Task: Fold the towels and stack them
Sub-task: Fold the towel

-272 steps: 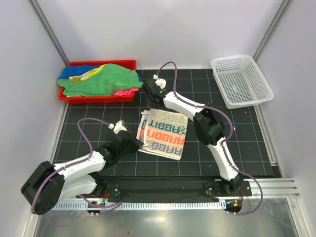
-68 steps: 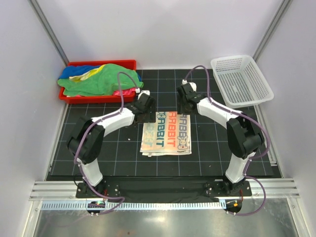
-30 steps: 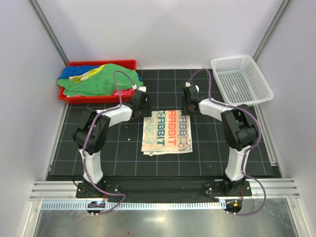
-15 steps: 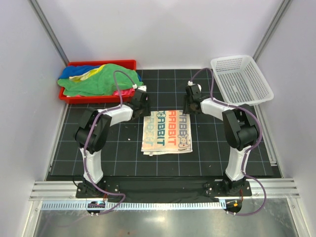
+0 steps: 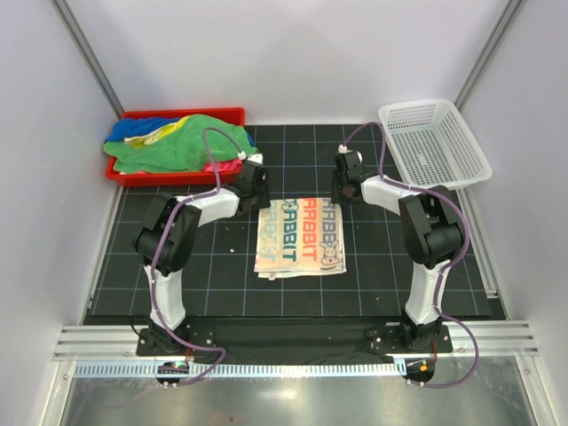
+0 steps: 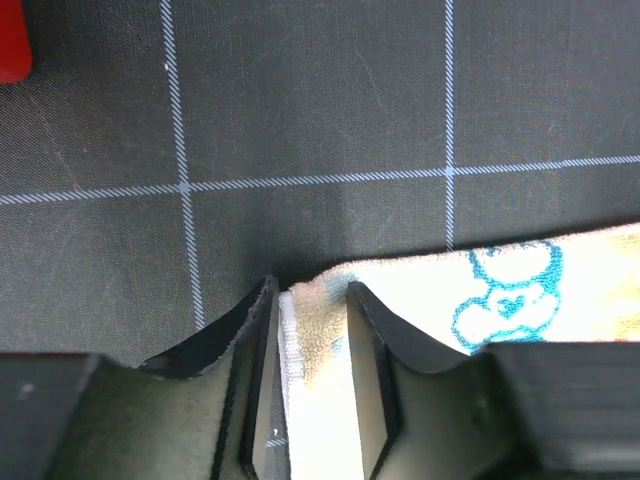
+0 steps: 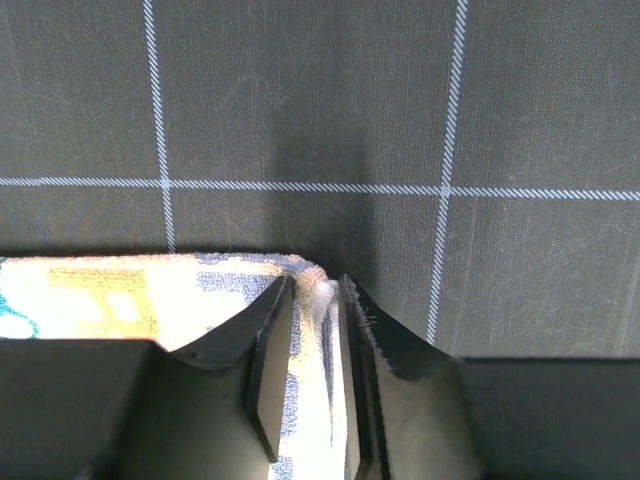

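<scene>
- Step in hand, as I judge it: taking hold of the two far corners of the towel [image 5: 299,235]. It lies flat and already doubled on the bench [image 5: 373,266], and it runs from both sets of jaws back toward the arm bases.
- Left jaws stand part-spread astride the far left corner. One finger [image 6: 255,380] is on bare bench just outside the edge, the other finger [image 6: 372,380] is on the cloth, and a strip of pile lies between them. I cannot tell whether they already bite.
- Right jaws are almost pressed together, pinching a thin ridge of hem at the far right corner. Bare bench lies just beyond their tips and to their outer side.
- This looks like the grip that comes before another fold, with the far edge brought over onto the near one.
- The next move calls first for a firm left grip that catches every layer at that corner, not only the top one.
- Both sets of jaws then need to rise together, level and at one pace, so the edge between them stays straight and taut.
- After that, they carry the edge toward the bases, lay it square on the near edge and let go without dragging the fold.
- The heap [image 5: 177,146] of other towels sits in the tray [image 5: 229,114], beyond the left jaws and to their outer side.
- A basket [image 5: 417,105] stands beyond the right jaws and to their outer side.
- With one towel part-folded and nothing stacked, the task looks early.
</scene>
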